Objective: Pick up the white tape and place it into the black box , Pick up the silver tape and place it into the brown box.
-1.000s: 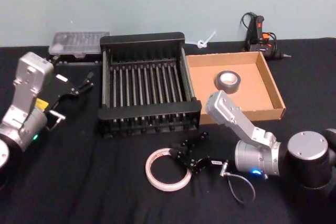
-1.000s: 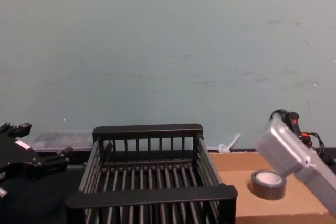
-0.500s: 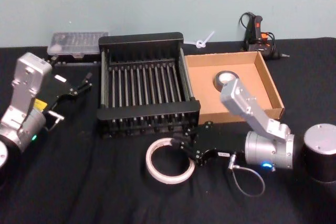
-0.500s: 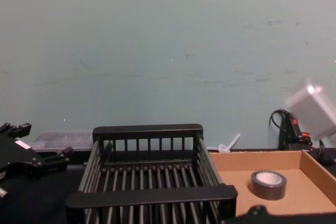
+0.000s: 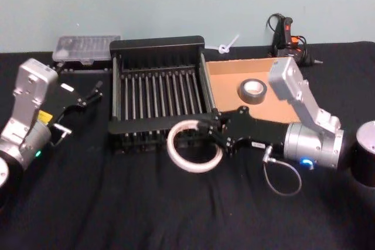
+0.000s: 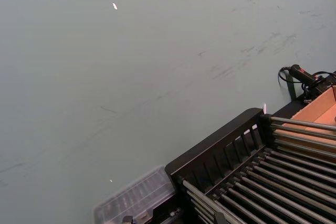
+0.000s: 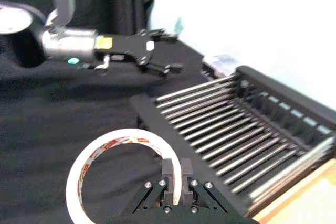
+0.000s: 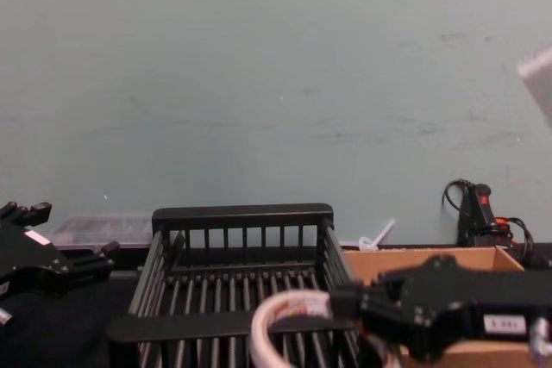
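Fingers [image 7: 167,176] of the right gripper [image 5: 215,133] pinch the white tape [image 5: 194,145], lifted over the black box's [image 5: 158,44] front rim; silver tape [image 5: 252,91] lies in the brown box [image 5: 300,89]; left gripper [image 5: 92,93], fingers spread, near the counter's [image 5: 117,203] left edge.

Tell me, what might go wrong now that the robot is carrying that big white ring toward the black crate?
The right gripper pinches the large thin white ring of tape at one edge only, so it might swing or slip free. The ring hangs level with the near rim of the black slatted plastic crate and could catch on it. Dropped edge-on, it might wedge between the crate's floor bars.
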Controlling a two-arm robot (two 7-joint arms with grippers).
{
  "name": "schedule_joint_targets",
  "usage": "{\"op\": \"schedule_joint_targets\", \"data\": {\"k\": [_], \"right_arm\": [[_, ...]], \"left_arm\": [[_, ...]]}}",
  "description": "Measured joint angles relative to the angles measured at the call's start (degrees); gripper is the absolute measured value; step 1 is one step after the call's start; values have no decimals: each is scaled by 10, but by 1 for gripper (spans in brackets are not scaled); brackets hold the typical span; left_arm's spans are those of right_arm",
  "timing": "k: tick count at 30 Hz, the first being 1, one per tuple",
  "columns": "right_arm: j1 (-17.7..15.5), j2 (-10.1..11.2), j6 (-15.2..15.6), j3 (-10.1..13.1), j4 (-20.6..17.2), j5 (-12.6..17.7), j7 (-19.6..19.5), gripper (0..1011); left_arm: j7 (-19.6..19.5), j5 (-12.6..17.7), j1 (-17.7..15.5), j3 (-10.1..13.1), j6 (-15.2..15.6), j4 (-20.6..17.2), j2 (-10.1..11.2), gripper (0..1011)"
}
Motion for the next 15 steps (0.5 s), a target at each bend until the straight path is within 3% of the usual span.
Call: {"op": "schedule_joint_targets", "data": {"k": [8, 15], "right_arm": [[21, -24, 6, 11, 22, 2, -36, 95], [53, -59, 18, 16, 60, -7, -66, 95]], "left_arm": [[0, 0, 0, 0, 0, 0, 0, 1001], [0, 0, 0, 0, 0, 0, 0, 1001]]}}
